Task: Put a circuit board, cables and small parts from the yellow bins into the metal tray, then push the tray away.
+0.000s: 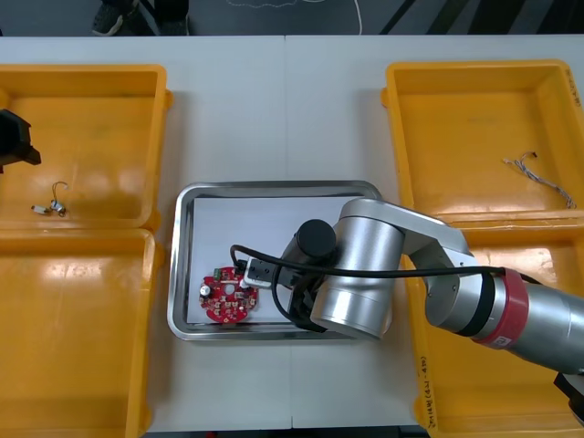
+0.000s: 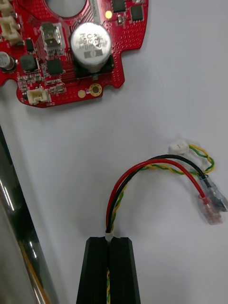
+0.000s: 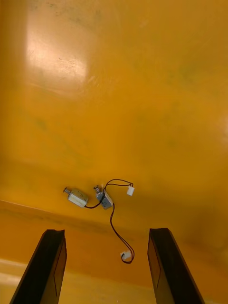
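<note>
Now the right claw [image 2: 110, 240] clenches a red and yellow cable [image 2: 142, 167] over the metal tray [image 2: 166, 95].
Just past its tips the cable loops across the white floor; farther ahead lies the round red circuit board [image 2: 128, 47]. The left claw [image 3: 107, 233] hangs released over a yellow bin [image 3: 142, 95], small metal parts [image 3: 78, 197] just beyond its fingers.
</note>
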Action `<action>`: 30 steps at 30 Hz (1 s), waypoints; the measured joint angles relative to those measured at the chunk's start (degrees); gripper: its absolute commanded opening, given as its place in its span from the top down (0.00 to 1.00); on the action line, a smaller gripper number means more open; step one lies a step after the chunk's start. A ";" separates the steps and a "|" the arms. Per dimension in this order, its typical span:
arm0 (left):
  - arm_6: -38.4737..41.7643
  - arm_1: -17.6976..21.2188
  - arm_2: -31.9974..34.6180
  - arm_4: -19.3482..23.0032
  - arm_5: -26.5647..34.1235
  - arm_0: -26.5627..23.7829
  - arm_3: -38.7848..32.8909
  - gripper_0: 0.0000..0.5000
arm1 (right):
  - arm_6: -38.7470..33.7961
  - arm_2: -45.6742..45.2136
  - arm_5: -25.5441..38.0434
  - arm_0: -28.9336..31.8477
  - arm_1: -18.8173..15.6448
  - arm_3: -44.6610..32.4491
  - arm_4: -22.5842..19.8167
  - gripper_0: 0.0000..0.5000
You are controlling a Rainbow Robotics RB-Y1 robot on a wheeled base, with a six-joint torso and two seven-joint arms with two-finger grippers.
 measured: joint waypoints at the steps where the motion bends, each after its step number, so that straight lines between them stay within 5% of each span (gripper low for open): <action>1: 0.00 0.00 -0.41 -0.01 -0.37 0.00 0.41 0.00 | 0.00 0.17 0.00 0.00 0.00 0.06 0.00 1.00; 9: -0.01 0.00 -1.66 0.00 -4.08 0.00 5.75 0.00 | 0.03 0.97 -0.73 -0.04 0.00 0.18 0.01 0.99; 13: -0.01 0.00 -2.52 0.00 -4.79 -0.01 7.03 0.00 | 0.03 0.97 -1.16 -0.05 0.00 0.18 0.86 0.54; 20: -0.03 0.00 -2.97 0.03 -5.08 -0.01 10.10 0.00 | 0.03 0.97 -1.54 -0.25 0.00 0.18 1.70 0.20; 30: -0.05 -0.14 -2.99 0.01 -5.69 -0.01 12.93 0.01 | 0.04 0.59 0.50 -1.96 0.00 0.18 -0.04 0.18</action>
